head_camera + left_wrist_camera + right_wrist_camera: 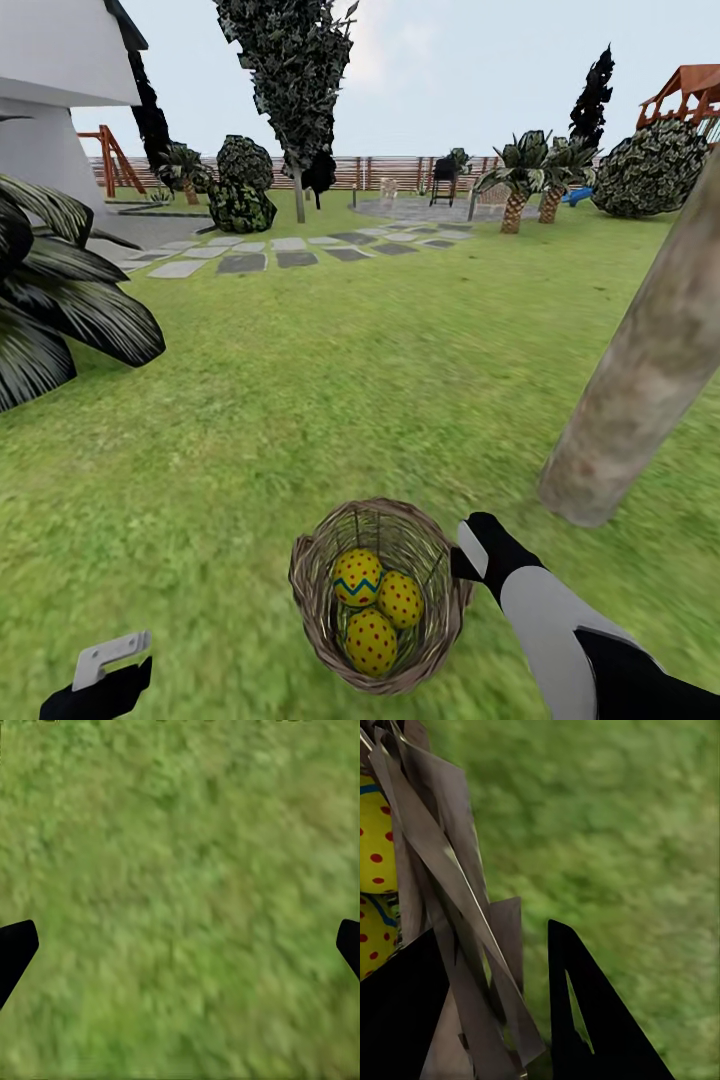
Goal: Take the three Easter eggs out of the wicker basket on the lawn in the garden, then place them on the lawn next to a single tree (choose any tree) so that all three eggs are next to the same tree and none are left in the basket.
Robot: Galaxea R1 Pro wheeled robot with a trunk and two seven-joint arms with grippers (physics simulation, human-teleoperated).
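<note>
Above the lawn (pixel 300 400), near the trunk (pixel 640 380), hangs the basket (pixel 310 590) with three eggs (pixel 372 640) inside. Right gripper (pixel 462 562) straddles the basket's rim, one finger (pixel 592 1020) outside, one inside, jaws pinching the wicker. Left gripper (pixel 180 945) hangs spread wide over bare grass.
</note>
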